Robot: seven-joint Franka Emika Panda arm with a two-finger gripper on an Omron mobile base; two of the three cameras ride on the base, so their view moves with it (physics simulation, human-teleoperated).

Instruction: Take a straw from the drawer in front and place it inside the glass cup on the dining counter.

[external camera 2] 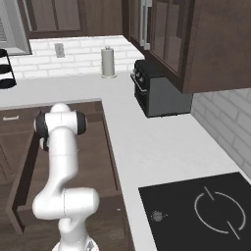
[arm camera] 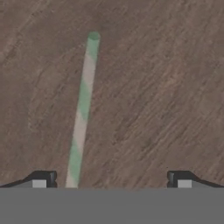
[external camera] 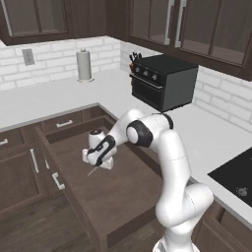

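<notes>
The wide dark brown drawer (external camera: pixel 115 194) stands pulled open in front of me, its small white bar handle (external camera: pixel 58 181) on the front. On its wooden bottom lies the straw (arm camera: pixel 83 109), thin, striped pale whitish and green; it also shows as a faint pale line (external camera: pixel 92 171). My gripper (arm camera: pixel 111 180) hangs open close above the drawer's bottom. The straw's near end runs between the fingertips (arm camera: pixel 43 179), nearer the left one, touching neither. In the left base view the gripper (external camera: pixel 98 166) points down into the drawer. The glass cup and the dining counter are out of view.
A black toaster oven (external camera: pixel 165 81) and a paper towel roll (external camera: pixel 84 65) stand on the white L-shaped wall counter (external camera: pixel 59 98). A black cooktop (external camera 2: pixel 196 211) is set into the counter at right. A narrower drawer (external camera: pixel 64 123) sits behind the open one.
</notes>
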